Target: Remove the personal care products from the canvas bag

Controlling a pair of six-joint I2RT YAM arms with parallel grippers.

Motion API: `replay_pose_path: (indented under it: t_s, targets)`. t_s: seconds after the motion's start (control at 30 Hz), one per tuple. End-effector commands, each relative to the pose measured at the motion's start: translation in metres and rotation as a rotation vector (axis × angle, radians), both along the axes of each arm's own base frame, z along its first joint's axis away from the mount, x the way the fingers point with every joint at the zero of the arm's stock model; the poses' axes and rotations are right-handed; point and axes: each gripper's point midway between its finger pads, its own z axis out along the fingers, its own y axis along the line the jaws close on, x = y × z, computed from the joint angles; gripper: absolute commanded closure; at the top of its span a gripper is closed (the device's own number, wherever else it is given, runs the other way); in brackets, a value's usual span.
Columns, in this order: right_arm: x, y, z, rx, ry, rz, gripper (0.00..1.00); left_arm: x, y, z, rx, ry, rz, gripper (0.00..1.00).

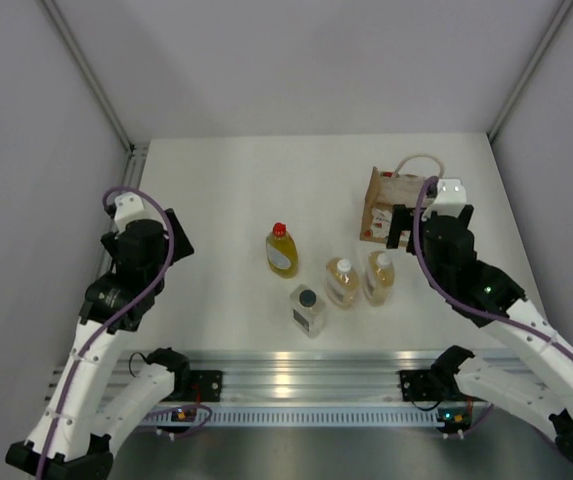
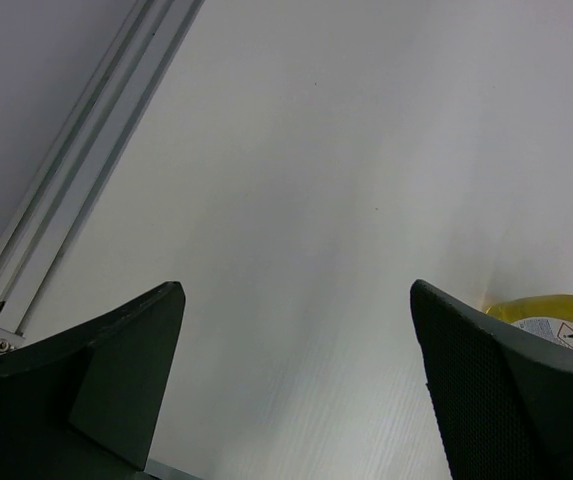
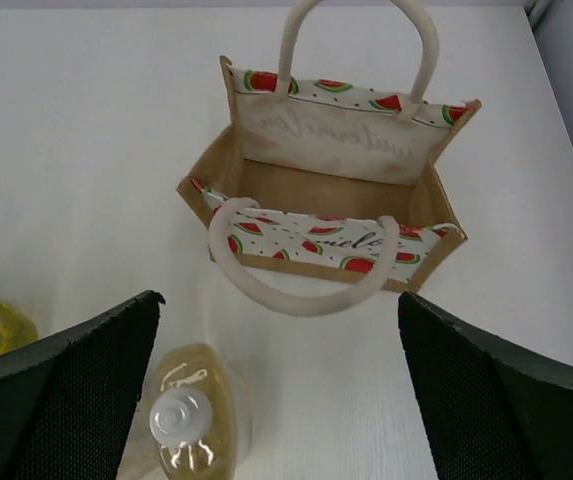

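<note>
Canvas bag (image 3: 336,150), upper right, upright, interior bare; four bottles (image 1: 342,283) grouped lower left of it on desk (image 1: 226,190); left gripper (image 2: 296,295) and right gripper (image 3: 278,305) wide, holding nothing; unloading judged complete.

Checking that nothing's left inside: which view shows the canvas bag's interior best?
Right wrist: it looks down into the open canvas bag, showing its bare floor. Top external shows it small, partly hidden by the right arm. Left wrist misses it.

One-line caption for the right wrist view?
Open right gripper before the empty tan watermelon-print canvas bag with cream handles, rounded amber white-capped bottle standing nearer.
</note>
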Motion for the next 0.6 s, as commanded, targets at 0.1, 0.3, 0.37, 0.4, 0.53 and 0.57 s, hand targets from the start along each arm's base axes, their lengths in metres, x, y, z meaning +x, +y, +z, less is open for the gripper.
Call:
replay_pose_path:
  t_s: [0.1, 0.3, 0.37, 0.4, 0.53, 0.57]
  targets:
    - [-0.029, -0.027, -0.005, 0.025, -0.006, -0.033, 0.01, -0.009, 0.005, 0.005, 0.006, -0.065, -0.009, 0.01]
    - [-0.038, -0.035, -0.031, 0.001, 0.066, -0.058, 0.01, -0.009, 0.0, -0.003, -0.008, -0.073, -0.034, 0.02]
    - [-0.04, -0.041, -0.035, -0.017, 0.073, -0.086, 0.01, -0.008, 0.0, -0.004, -0.005, -0.07, -0.035, 0.01]
    - [-0.042, -0.044, -0.034, -0.014, 0.067, -0.094, 0.01, -0.008, 0.001, -0.004, -0.001, -0.07, -0.032, 0.02]
    - [-0.046, -0.053, -0.028, -0.003, 0.035, -0.122, 0.01, -0.008, 0.001, -0.001, -0.006, -0.088, -0.035, 0.02]
    - [-0.047, -0.055, -0.026, -0.001, 0.027, -0.131, 0.0, -0.008, 0.0, -0.001, -0.004, -0.087, -0.041, 0.02]
